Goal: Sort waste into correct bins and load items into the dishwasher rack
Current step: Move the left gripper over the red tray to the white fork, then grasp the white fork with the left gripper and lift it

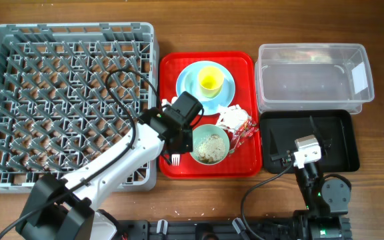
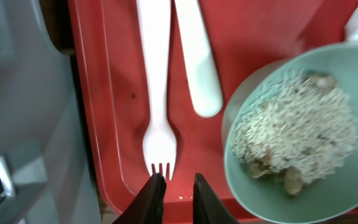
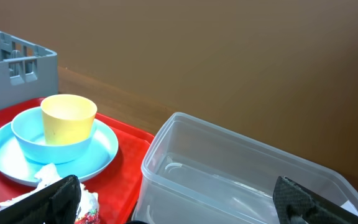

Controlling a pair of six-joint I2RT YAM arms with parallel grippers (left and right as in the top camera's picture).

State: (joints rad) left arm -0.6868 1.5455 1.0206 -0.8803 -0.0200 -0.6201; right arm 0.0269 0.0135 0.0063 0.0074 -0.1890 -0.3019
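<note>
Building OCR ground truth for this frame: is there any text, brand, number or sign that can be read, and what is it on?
No text can be read in any view.
Red print on the crumpled white wrapper: too small and creased to read.
The white sticker on the right end of the clear rectangular plastic tub: too blurred to read.
Nothing else shows any marking.

The left arm (image 1: 119,157) reaches out diagonally, wrist tipped down — the left gripper (image 2: 179,196) points downward, its 2 fingers (image 2: 153,202) a narrow slit apart, empty. The right arm (image 1: 310,167) sits folded near its base, the right gripper (image 3: 185,200) spread wide, empty.
</note>
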